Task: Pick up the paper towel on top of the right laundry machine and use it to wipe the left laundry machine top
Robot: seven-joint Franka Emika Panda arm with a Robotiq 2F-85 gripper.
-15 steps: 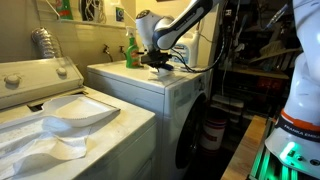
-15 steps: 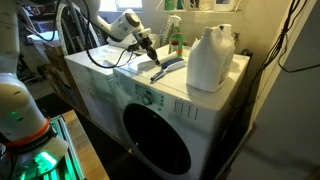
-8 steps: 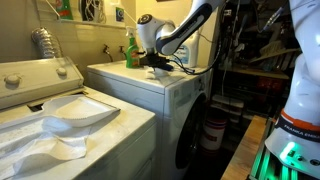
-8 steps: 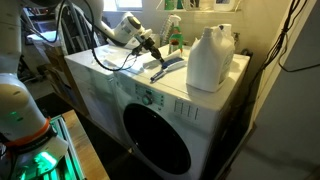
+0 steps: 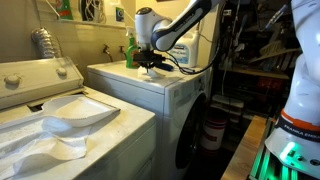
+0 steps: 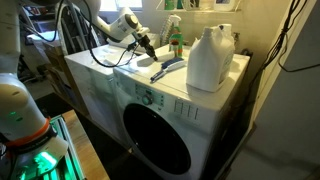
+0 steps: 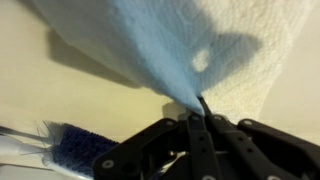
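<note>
In the wrist view my gripper (image 7: 197, 108) is shut, its two fingers pressed together on a corner of the white paper towel (image 7: 215, 40), which hangs from the tips in a bluish fold. In both exterior views the gripper (image 5: 150, 63) (image 6: 145, 48) sits a little above the top of the front-loading laundry machine (image 5: 170, 85) (image 6: 190, 95), near its side edge. The other laundry machine, a top loader (image 5: 60, 130), stands beside it; it shows plainly in exterior view 1.
A blue-bristled brush (image 6: 166, 68) (image 7: 72, 150) lies on the front loader's top beside the gripper. A large white jug (image 6: 210, 58) stands on that top. Green bottles (image 5: 131, 50) (image 6: 176, 40) stand at the back. White cloth (image 5: 62, 125) lies on the top loader.
The gripper has moved a little way over the front loader's top, staying shut on the paper towel.
</note>
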